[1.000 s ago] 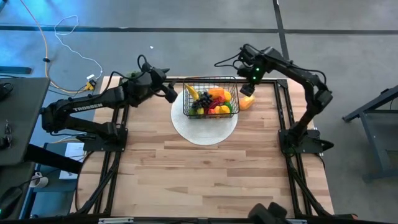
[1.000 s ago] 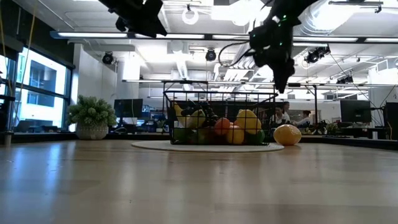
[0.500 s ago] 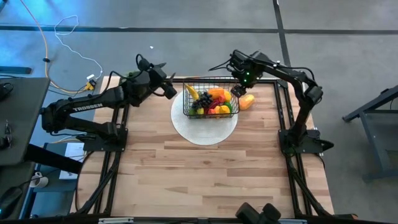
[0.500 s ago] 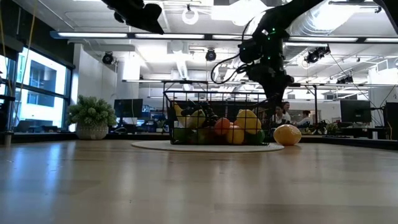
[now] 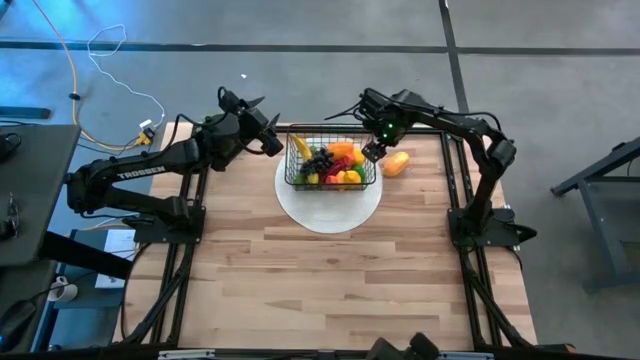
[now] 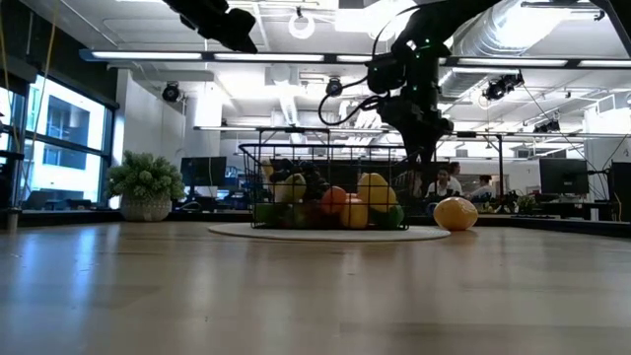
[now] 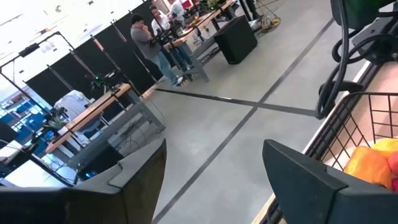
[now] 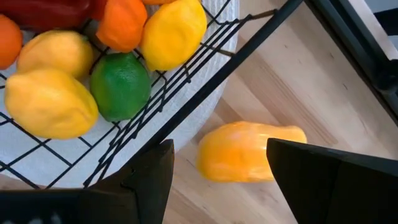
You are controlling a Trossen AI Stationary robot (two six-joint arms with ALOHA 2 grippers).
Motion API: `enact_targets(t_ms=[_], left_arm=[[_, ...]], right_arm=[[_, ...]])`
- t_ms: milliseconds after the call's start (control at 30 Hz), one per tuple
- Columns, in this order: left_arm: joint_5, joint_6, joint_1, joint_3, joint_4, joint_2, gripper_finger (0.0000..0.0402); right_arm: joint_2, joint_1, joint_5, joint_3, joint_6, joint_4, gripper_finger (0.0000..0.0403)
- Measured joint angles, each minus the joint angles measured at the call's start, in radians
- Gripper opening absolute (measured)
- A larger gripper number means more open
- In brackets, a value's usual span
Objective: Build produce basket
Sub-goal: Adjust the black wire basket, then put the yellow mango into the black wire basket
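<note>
The black wire basket (image 5: 288, 165) stands on the round white plate (image 5: 330, 215) at the table's far middle. It holds produce (image 5: 335, 165): a banana, grapes, lemons, a lime and oranges. An orange mango (image 5: 397, 163) lies on the wood just right of the basket. My right gripper (image 5: 372, 150) points down, open, at the basket's right wall, about rim height in the low view (image 6: 419, 158). The mango (image 8: 249, 152) shows below, between its fingers. My left gripper (image 5: 278, 143) hovers open by the basket's far left corner, high above the table (image 6: 222, 25), nothing between its fingers (image 7: 214, 146). My right gripper comes from above, pointing down. One finger (image 8: 152, 177) stands against the top wire of the basket's right wall (image 8: 205, 68), from the outer side. The other finger hangs over the wood between the basket and the mango. The basket rests flat on the plate.
A leafy bunch in a white pot (image 6: 146, 187) shows at the far left in the low view. People stand in the room beyond the table (image 7: 146, 37). The near half of the wooden table (image 5: 330, 290) is bare.
My right gripper has moved toward the table's left and down, from above the mango to the basket's right wall, rolling its wrist. The basket with its produce has slid left on the plate. My left gripper has rolled in place.
</note>
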Motion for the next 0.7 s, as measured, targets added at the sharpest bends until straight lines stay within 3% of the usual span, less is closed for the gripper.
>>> enact_targets(t_ms=[300,500,700], left_arm=[[-0.017,0.027,0.001,0.0,-0.001,0.0,0.0254],[-0.051,0.052,0.001,0.0,-0.001,0.0,0.0254],[-0.051,-0.016,0.001,0.0,-0.002,0.0,0.0254]], right_arm=[[0.0,-0.001,-0.016,0.0,0.009,0.007,0.0238],[-0.001,-0.011,-0.016,0.028,0.041,-0.103,0.0238],[-0.025,-0.011,-0.013,0.057,0.016,-0.144,0.0238]])
